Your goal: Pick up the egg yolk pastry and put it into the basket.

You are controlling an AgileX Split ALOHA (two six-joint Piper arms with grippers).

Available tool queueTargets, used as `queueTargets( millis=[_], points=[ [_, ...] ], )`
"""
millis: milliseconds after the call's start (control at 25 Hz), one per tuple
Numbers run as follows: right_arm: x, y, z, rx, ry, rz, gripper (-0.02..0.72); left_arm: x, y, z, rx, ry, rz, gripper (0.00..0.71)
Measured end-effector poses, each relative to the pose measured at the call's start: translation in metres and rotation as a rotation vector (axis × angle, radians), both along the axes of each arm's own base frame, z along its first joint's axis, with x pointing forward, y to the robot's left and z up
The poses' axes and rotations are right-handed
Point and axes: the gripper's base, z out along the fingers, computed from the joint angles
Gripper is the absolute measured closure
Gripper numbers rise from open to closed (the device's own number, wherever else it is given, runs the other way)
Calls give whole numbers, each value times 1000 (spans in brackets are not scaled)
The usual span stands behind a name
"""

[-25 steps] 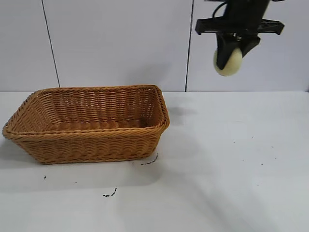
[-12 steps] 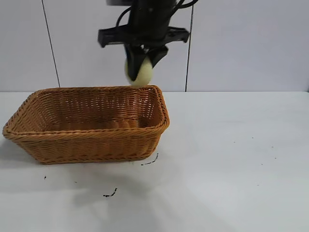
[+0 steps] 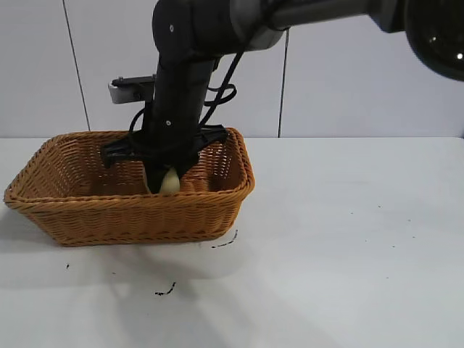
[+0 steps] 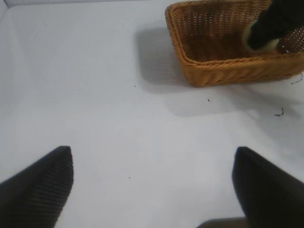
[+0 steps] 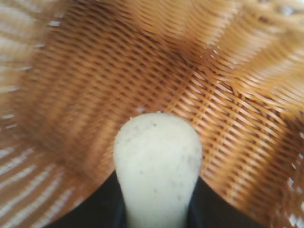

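White tabletop (image 3: 348,254) carries the one big thing in the scene, the wicker basket (image 3: 80,217), set at about 9 o'clock from the centre of the exterior view. The right arm (image 3: 181,80) is seen reaching down from 12 o'clock into the basket's right half, just right of the middle.

The right gripper (image 3: 168,181) is inside the rim, pointing steeply down, its fingers clamped on the pastry (image 3: 170,183). In the right wrist view the pastry (image 5: 156,166) is pinched at its lower part between the dark fingers, with its rounded end sticking out toward the woven floor (image 5: 95,95). Its long axis runs along the gripper's own pointing line, so the floor lies straight ahead of it. Whether the pastry already touches the weave cannot be told; a small gap is judged likely.

The coming move is judged to be a plain release: the pastry is already over the basket floor, so only a short drop remains.

The left gripper (image 4: 152,190) is parked well apart over bare tabletop, off the basket's near left side, fingers spread wide and empty.
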Motion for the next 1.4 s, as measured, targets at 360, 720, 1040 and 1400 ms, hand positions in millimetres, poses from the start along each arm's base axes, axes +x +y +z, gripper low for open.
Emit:
queueTargets(
  millis=[360,720,1040,1400],
  points=[
    [2,0,25,18,-42,3,96,0,0,0,0,0,0,17],
    [10,-19,104,23,-113,-37,79,0,0,0,0,0,0,17],
    [58,-111,108,-24,-62,-240,79,0,0,0,0,0,0,17],
    [99,-251,106,-49,-30,-520,79,0,0,0,0,0,0,17]
  ],
)
